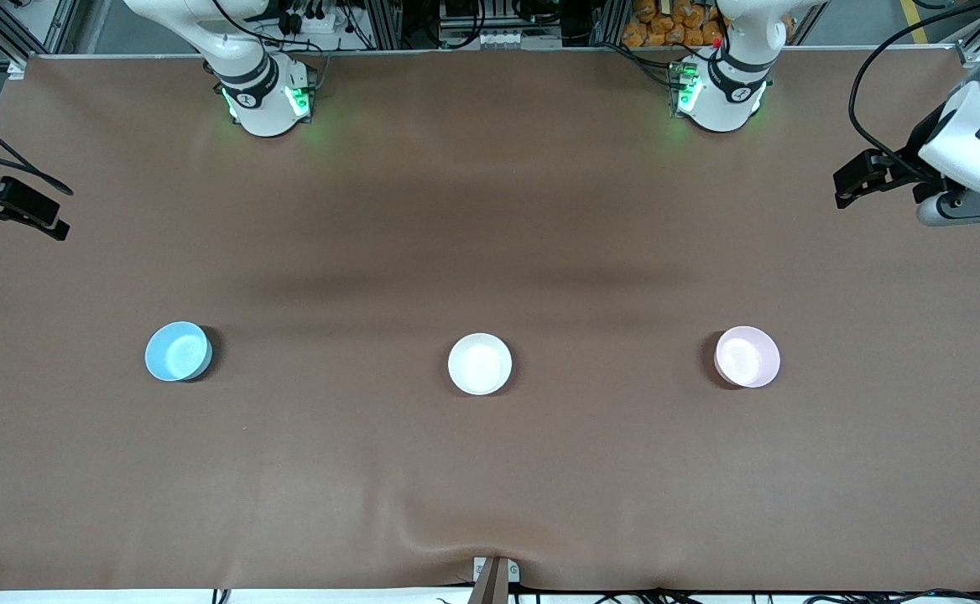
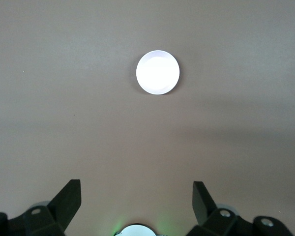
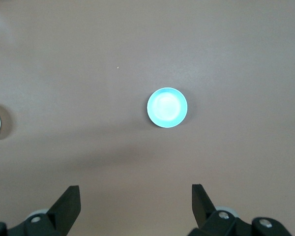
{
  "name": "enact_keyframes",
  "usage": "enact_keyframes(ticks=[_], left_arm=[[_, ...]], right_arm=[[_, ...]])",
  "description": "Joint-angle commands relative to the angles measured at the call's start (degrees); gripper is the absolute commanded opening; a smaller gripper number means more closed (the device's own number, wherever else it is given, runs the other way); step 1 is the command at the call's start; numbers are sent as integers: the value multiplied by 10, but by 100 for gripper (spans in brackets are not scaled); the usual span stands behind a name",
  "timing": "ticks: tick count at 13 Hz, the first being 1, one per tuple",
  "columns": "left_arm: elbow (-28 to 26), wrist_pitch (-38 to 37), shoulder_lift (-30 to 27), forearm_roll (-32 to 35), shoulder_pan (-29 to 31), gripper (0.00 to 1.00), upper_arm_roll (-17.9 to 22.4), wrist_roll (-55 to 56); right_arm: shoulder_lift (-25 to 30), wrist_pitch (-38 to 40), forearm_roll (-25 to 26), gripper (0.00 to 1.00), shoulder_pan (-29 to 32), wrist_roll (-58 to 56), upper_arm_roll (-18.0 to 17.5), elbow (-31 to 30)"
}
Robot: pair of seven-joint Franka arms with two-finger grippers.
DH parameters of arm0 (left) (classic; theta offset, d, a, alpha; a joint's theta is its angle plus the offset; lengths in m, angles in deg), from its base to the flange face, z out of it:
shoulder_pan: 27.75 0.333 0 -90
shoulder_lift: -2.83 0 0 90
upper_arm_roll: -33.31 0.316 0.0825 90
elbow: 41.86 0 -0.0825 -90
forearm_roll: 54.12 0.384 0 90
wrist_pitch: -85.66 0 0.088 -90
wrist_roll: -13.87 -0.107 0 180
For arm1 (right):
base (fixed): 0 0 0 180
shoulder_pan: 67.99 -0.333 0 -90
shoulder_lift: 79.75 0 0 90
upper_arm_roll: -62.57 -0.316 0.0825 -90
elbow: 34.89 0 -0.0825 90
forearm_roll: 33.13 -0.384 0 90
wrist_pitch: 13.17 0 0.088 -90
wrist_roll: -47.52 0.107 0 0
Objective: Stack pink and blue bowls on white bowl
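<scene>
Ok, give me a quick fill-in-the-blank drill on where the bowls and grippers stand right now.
1. The white bowl sits between the blue bowl and the ____ bowl.
2. The blue bowl lies toward the ____ arm's end of the table.
3. Both the left gripper and the right gripper are ____, holding nothing.
4. The number of bowls stacked so far is ____.

Missing words: pink; right; open; zero

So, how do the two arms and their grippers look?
Both arms are glossy white with black joint rings and green lights at the bases. Black cables run along them. The left gripper and the right gripper have black, wedge-shaped fingers on dark bodies with silver screws.
</scene>
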Motion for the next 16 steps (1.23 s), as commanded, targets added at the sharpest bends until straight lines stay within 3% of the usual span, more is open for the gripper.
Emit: enact_keyframes(ticks=[1, 16], left_arm=[[7, -12, 0, 6, -1, 100, -9, 11], [-17, -20, -4, 12, 3, 100, -21, 11]], right_arm=[[11, -4, -4, 100, -2, 7, 2, -12], [11, -4, -4, 100, -1, 7, 2, -13]])
